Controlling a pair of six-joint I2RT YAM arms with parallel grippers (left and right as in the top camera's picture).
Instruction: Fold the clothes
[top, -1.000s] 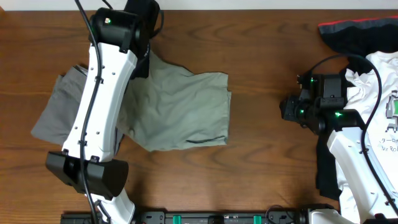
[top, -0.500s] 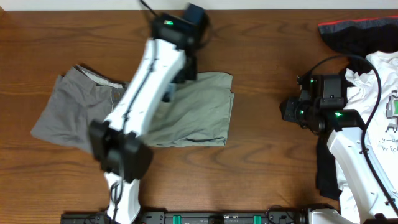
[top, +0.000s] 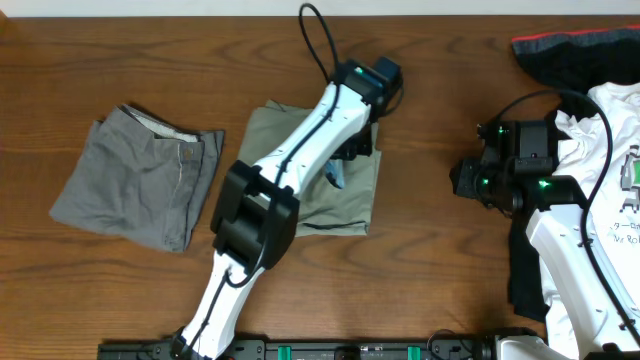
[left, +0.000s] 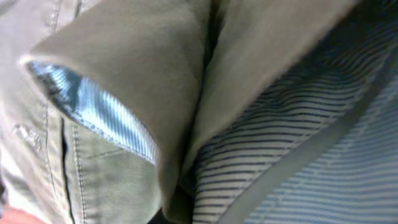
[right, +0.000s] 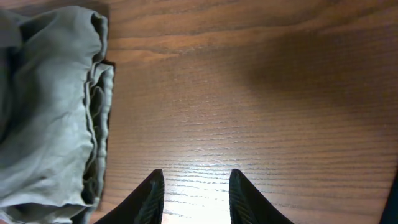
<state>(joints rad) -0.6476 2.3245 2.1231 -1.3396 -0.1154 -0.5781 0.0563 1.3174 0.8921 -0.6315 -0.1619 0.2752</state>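
My left pincer (top: 352, 152), gripping khaki shorts (top: 356, 205), has swung toward 3 o'clock, uncovering grey shorts (top: 135, 190); right pincer (right: 194, 194) gapes above table (right: 261, 93).

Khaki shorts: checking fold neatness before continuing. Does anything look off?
Yes. Blue striped lining shows at the middle of the khaki shorts, beside the left arm, so that flap looks turned inside out.

Hidden, cut off
The left tool (top: 352, 152) hides under its arm (top: 300, 165) on the khaki shorts (top: 352, 207), its wrist view blurred fabric; the white T-shirt (top: 625, 110) runs off the right edge of the surface (top: 440, 60).
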